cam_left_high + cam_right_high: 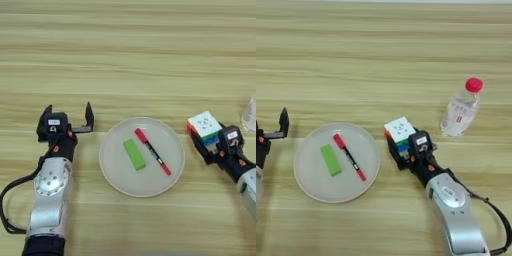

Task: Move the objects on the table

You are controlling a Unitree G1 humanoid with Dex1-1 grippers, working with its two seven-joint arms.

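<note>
You are holding the puzzle cube [400, 134] in the right gripper [404, 147], its black fingers pinching the cube's sides while the white face is pointing up. The cube is sitting low over the table [130, 50], just right of the white plate [111, 170], between the plate and the clear bottle [460, 111] with its red cap, which is standing upright and apart from the gripper. On the plate the green block [134, 154] and the red-and-black pen [152, 151] are already lying side by side, not touching.

By the look of it, the cube is the step in hand, and the plate is the likely goal. Your next move is calling for a small lift and a short carry leftward, setting down on the bare near-right part of the plate so you are not knocking the pen.

The left gripper [70, 120] is resting left of the plate, fingers spread and holding nothing.
</note>
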